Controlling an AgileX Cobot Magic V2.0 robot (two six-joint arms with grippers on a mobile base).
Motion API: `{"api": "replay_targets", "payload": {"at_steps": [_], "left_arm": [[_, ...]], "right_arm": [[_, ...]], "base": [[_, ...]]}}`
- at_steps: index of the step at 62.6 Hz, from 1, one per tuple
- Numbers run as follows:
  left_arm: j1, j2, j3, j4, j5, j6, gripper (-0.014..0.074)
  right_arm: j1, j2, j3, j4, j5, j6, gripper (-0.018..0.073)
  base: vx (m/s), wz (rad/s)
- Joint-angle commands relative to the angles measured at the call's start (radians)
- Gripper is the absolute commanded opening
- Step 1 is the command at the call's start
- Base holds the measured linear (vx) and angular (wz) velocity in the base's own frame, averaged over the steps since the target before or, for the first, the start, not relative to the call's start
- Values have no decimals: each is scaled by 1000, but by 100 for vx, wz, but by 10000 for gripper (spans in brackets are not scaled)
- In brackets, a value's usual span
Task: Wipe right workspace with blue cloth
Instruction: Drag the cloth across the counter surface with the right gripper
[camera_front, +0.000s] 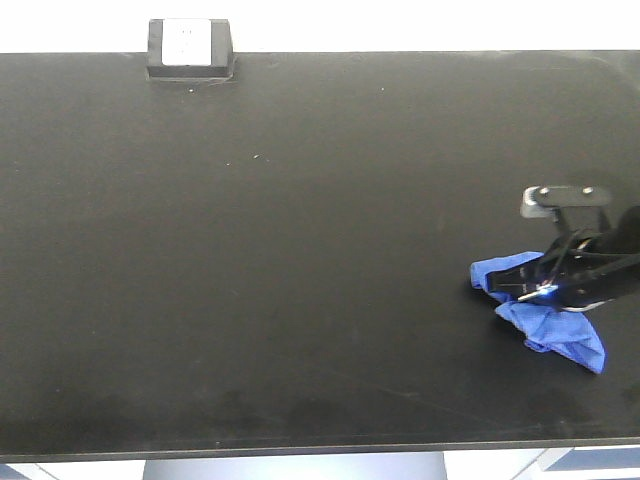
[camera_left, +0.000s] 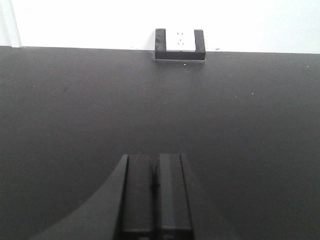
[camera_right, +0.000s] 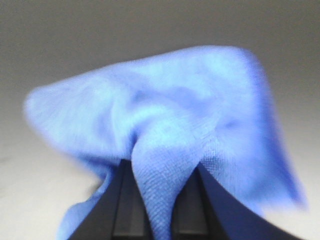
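Observation:
The blue cloth (camera_front: 550, 320) lies crumpled on the black table at the right side. My right gripper (camera_front: 530, 290) comes in from the right edge and is shut on a fold of the cloth. In the right wrist view the cloth (camera_right: 165, 125) fills the middle of the frame, with a pinched ridge between the two dark fingers (camera_right: 125, 210). My left gripper (camera_left: 154, 172) shows only in the left wrist view, shut and empty, well above bare table.
A black block with a white socket face (camera_front: 190, 47) stands at the table's back edge, left of centre; it also shows in the left wrist view (camera_left: 179, 44). The black table top (camera_front: 300, 250) ends in a front edge near the bottom.

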Motion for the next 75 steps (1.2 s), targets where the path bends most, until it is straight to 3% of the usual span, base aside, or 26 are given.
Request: {"api": "replay_targets", "payload": {"at_steps": [1, 14, 22, 30, 43, 47, 52, 59, 67, 75], "left_arm": [[-5, -16, 30, 1, -80, -8, -6], [-5, -16, 30, 1, -80, -8, -6], [-5, -16, 30, 1, -80, -8, -6], [-5, -16, 30, 1, -80, -8, -6], [-5, -16, 30, 1, -80, -8, -6], [-5, -16, 30, 1, -80, -8, -6], [-5, -16, 30, 1, -80, -8, -6], [-5, -16, 30, 1, -80, -8, -6], [-5, -16, 30, 1, -80, -8, -6], [-5, -16, 30, 1, -80, -8, -6]], "right_arm": [[57, -15, -33, 66, -46, -64, -1], [356, -15, -63, 209, -123, -133, -1], [404, -15, -64, 212, -170, -134, -1], [280, -15, -61, 175, -131, -136, -1], [-95, -15, -61, -21, -46, -135, -1], [-169, -15, -61, 9, -55, -110, -1], [-182, -15, -61, 90, -61, -114, -1], [-79, -15, -61, 184, -49, -211, -1], [154, -15, -61, 292, -59, -265, -1], [347, -15, -61, 341, -115, -268, -1]], "base": [[0, 0], [0, 0], [0, 0], [0, 0], [0, 0], [0, 0], [0, 0], [0, 0], [0, 0], [0, 0]]}}
